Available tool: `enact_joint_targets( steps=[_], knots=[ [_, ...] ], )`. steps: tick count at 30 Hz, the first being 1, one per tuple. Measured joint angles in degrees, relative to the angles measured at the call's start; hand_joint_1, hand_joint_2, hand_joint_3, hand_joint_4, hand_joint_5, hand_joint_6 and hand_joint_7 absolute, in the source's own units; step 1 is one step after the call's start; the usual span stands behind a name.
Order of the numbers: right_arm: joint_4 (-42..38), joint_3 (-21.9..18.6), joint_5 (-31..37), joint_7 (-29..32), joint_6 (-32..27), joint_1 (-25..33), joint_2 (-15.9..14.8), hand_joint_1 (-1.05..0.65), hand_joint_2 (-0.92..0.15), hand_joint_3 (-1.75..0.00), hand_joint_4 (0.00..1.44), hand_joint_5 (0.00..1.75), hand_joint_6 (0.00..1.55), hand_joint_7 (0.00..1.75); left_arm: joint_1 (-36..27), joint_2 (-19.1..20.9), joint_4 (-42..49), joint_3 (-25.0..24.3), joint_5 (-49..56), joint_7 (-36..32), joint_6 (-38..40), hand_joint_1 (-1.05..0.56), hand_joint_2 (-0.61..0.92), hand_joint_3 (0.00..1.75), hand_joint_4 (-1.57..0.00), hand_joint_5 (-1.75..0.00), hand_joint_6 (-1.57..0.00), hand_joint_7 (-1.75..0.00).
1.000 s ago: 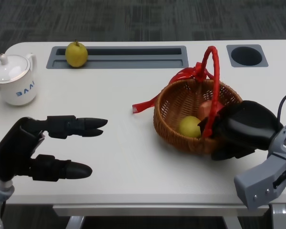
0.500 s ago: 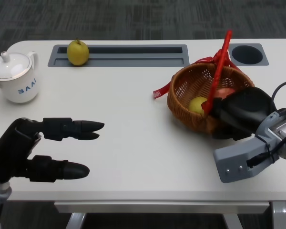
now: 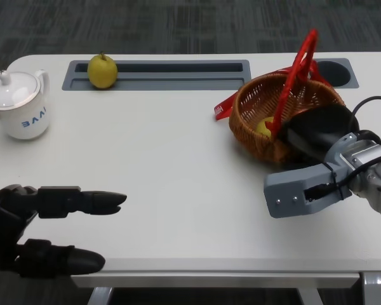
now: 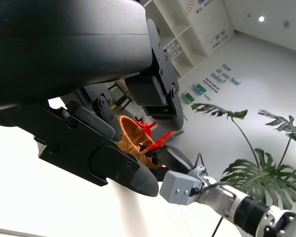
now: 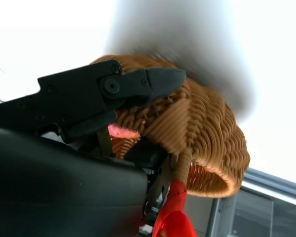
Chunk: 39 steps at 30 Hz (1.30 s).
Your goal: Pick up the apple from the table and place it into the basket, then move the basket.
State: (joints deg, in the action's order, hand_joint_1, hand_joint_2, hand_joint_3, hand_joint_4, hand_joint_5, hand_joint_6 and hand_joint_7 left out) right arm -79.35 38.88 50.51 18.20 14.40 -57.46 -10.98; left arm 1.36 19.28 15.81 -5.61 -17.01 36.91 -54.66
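The brown wicker basket with a red handle stands at the table's far right. My right hand grips its near rim, with fingers hooked over the weave. A yellow-green fruit shows inside. In the right wrist view a pink-red patch, the apple, shows inside the basket; my hand hides it in the head view. My left hand hovers open at the near left edge, holding nothing. The left wrist view shows the basket far beyond its fingers.
A yellow pear-like fruit sits in the grey slot tray at the back. A white lidded teapot stands far left. A round cup hole lies just behind the basket. A red ribbon end trails from the basket's left side.
My right hand has carried the basket to the right and toward the back of the table. My left hand has drawn back toward the near edge.
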Motion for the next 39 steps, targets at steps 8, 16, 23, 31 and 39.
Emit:
enact_joint_targets(
  steps=[8, 16, 23, 31, 39],
  knots=[
    [-0.6, -2.3, -1.2, -1.8, -3.8, -2.4, -0.6, -0.41, -0.92, -0.12, 0.7, 1.75, 0.72, 0.92, -8.0, 2.9, -10.2, -1.0, -1.3, 0.0, 3.4, -0.52, 0.78, 0.0, -1.04, 0.0, -0.92, -0.01],
    [-1.0, -4.5, -2.2, -1.6, -5.8, -3.4, -2.9, -0.4, -0.92, -0.14, 0.58, 1.75, 0.59, 1.19, -10.6, 3.3, -12.3, -1.8, -1.9, -0.2, 4.1, -0.52, 0.76, 0.0, -1.09, -0.02, -0.96, -0.02],
    [-1.2, -4.6, -2.2, -2.8, -7.1, -4.9, -5.5, -0.4, -0.92, -0.26, 0.64, 1.71, 0.51, 1.51, -10.5, 3.2, -11.3, -1.8, -2.4, -0.2, 3.0, -0.5, 0.73, 0.0, -1.1, -0.02, -0.96, -0.01],
    [-1.2, -4.7, -2.1, -2.3, -7.1, -4.9, -5.7, -0.47, -0.92, -0.23, 0.66, 1.74, 0.45, 1.69, -10.8, 3.2, -10.9, -1.6, -2.4, -0.2, 2.6, -0.5, 0.74, 0.01, -1.09, -0.01, -0.96, -0.01],
    [-1.2, -6.0, -2.7, 0.0, -5.7, -3.3, -5.2, -0.44, -0.92, -0.16, 0.68, 1.74, 0.58, 1.38, -13.2, 3.2, -12.5, -1.5, -2.4, -0.2, 2.6, -0.51, 0.76, 0.0, -1.1, -0.01, -0.97, -0.01]
  ],
)
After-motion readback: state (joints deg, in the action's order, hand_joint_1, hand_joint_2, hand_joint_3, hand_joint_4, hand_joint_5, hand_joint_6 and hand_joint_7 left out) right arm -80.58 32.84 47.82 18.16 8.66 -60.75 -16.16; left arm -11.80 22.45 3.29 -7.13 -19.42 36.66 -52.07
